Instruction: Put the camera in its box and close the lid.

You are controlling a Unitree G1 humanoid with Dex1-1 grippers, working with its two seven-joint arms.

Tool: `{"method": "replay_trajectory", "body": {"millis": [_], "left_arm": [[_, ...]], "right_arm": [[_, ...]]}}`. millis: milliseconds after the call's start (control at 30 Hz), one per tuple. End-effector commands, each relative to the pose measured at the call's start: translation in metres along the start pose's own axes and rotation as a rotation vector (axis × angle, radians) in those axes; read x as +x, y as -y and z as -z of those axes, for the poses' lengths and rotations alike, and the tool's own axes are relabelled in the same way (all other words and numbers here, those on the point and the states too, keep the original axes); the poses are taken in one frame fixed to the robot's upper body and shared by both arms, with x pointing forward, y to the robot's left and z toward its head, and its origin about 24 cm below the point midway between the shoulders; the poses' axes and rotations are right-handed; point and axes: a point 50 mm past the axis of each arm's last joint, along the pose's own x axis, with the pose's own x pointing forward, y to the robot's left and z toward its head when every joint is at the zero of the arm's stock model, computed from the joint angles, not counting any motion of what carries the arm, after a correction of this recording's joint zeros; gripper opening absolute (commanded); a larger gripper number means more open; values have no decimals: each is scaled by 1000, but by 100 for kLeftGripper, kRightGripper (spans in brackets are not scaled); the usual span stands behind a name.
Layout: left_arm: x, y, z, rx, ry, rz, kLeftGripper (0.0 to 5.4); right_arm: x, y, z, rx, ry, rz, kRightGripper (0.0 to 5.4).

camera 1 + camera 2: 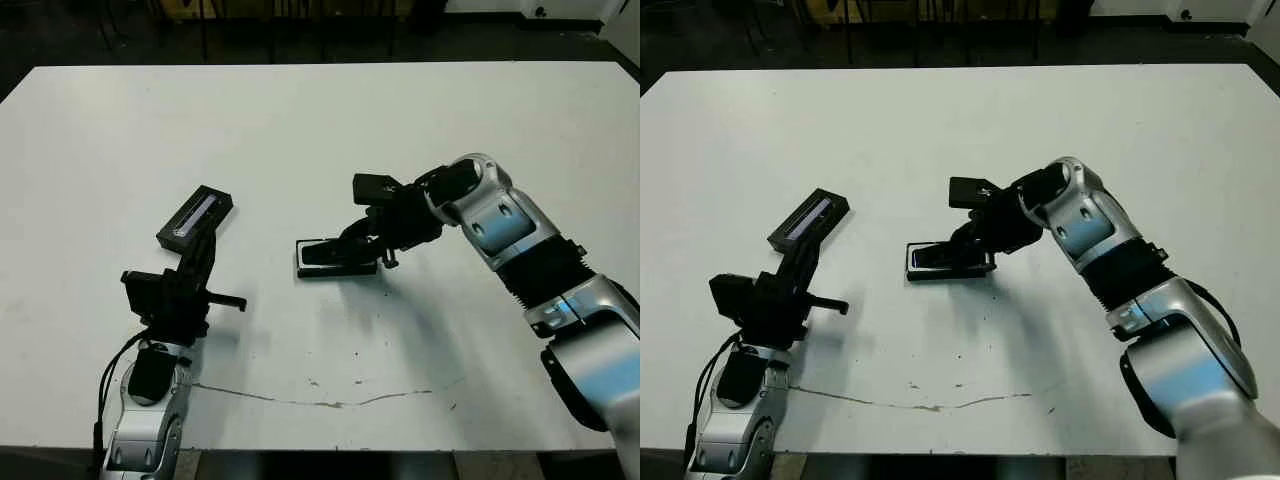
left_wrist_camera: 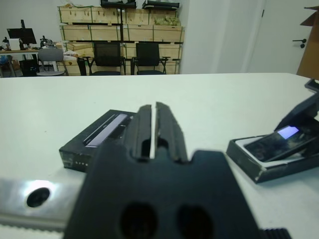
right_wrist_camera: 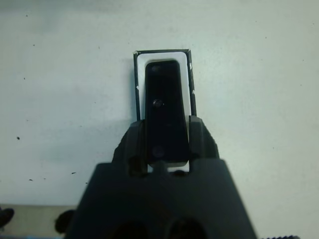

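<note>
White table [image 1: 300, 120] with a thin crack line [image 1: 330, 402] near its front edge, dark floor beyond, stacked wooden crates [image 2: 119, 32] along the far wall, two black office chairs [image 2: 127, 57], white wall, closed door [image 2: 291, 37], bright even light.

A workshop or storeroom: wooden crates [image 2: 119, 32] stacked along the wall, black office chairs [image 2: 107, 57], a cluttered desk [image 2: 20, 47].

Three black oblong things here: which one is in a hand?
The camera, tilted into the box between the right hand's fingers. The lid lies free by the left hand.
</note>
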Motion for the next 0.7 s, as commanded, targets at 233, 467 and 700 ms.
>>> {"method": "replay_trajectory", "body": {"millis": [233,467,700], "left_arm": [[-5,0,7,5,-40,-16,0],[-5,-1,7,5,-40,-14,0],[-5,0,5,17,-44,-11,0]], "right_arm": [[15,-5,-6,-18,-9,-31,70],[1,-3,-9,-162,18,-35,136],[-30,7,-2,-164,84,37,260]]}}
